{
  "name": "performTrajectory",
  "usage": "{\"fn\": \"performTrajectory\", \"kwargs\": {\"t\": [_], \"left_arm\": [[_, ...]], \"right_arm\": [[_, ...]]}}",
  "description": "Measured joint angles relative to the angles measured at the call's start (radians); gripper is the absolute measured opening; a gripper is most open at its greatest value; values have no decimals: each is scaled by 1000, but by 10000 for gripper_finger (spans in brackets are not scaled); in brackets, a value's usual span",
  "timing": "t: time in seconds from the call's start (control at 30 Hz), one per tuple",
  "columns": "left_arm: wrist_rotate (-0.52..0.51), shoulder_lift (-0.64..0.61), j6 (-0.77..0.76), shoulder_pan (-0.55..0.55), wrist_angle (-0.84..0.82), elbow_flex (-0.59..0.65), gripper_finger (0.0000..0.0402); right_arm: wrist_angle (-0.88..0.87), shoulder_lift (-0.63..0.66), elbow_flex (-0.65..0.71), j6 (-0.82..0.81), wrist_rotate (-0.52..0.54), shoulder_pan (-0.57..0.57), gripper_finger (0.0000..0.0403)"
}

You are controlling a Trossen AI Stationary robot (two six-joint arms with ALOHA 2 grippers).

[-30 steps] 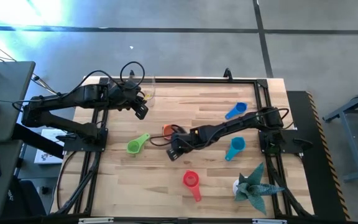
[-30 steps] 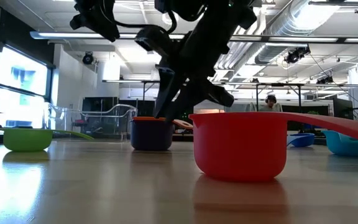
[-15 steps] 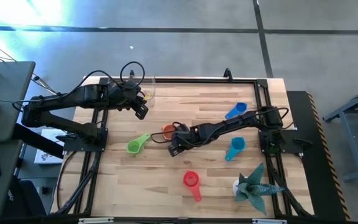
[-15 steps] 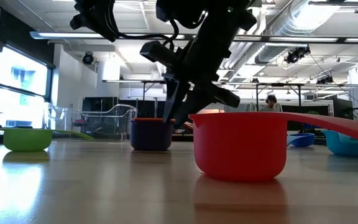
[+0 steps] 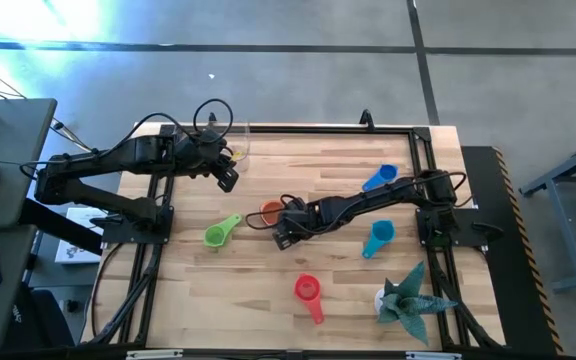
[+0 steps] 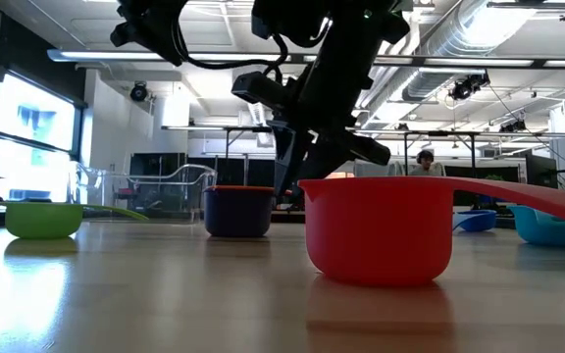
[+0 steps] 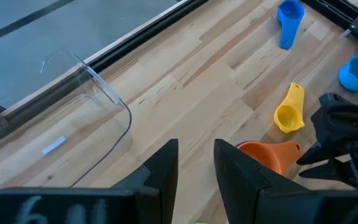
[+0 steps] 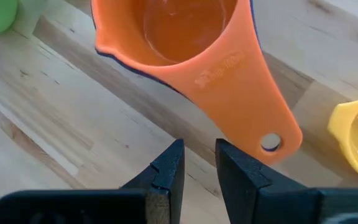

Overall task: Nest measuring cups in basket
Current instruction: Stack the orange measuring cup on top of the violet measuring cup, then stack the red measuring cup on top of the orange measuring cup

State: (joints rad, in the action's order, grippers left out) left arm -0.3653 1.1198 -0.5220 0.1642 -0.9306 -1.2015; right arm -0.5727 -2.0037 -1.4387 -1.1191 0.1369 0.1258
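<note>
An orange cup (image 5: 270, 210) sits nested in a purple cup (image 6: 238, 214) near the table's middle, its flat handle (image 8: 253, 118) pointing toward my right gripper. My right gripper (image 5: 283, 238) (image 8: 199, 168) hovers just near of that handle, partly open and touching nothing. A yellow cup (image 7: 289, 112) lies beside the handle. The green cup (image 5: 218, 233), red cup (image 5: 308, 290), blue cup (image 5: 378, 178) and teal cup (image 5: 378, 238) lie apart on the wood. The clear basket (image 7: 98, 102) stands at the far left corner. My left gripper (image 5: 226, 178) waits beside it, partly open.
A spiky teal plant figure (image 5: 408, 298) stands at the near right corner. Black frame rails (image 5: 318, 128) run along the table's edges. Bare wood lies between the basket and the orange cup. Cables trail from both arms.
My right gripper has drifted a little toward the table's right and far edge, alongside the orange and purple cups. The cups have stayed where they were.
</note>
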Motion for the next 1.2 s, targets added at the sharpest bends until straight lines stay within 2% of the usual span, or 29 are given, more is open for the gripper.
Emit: {"fn": "performTrajectory", "kwargs": {"t": [0.17, 0.43, 0.67, 0.9, 1.1, 1.2], "left_arm": [[27, 0, 2, -1, 0, 0, 92], [42, 0, 35, -1, 0, 0, 92], [68, 0, 20, -1, 0, 0, 92], [117, 0, -23, -19, 0, 0, 92], [118, 0, -101, -86, 0, 0, 92], [118, 0, -144, -129, 0, 0, 92]], "right_arm": [[-5, 26, 0, -14, -52, 20, 83], [-80, 97, 0, -71, -67, 89, 83], [-98, 108, 0, -78, -133, 165, 83], [-124, 108, 0, -78, -129, 247, 83], [-149, 108, 0, -31, -119, 293, 83], [-169, 108, 0, -27, -79, 305, 83]]}}
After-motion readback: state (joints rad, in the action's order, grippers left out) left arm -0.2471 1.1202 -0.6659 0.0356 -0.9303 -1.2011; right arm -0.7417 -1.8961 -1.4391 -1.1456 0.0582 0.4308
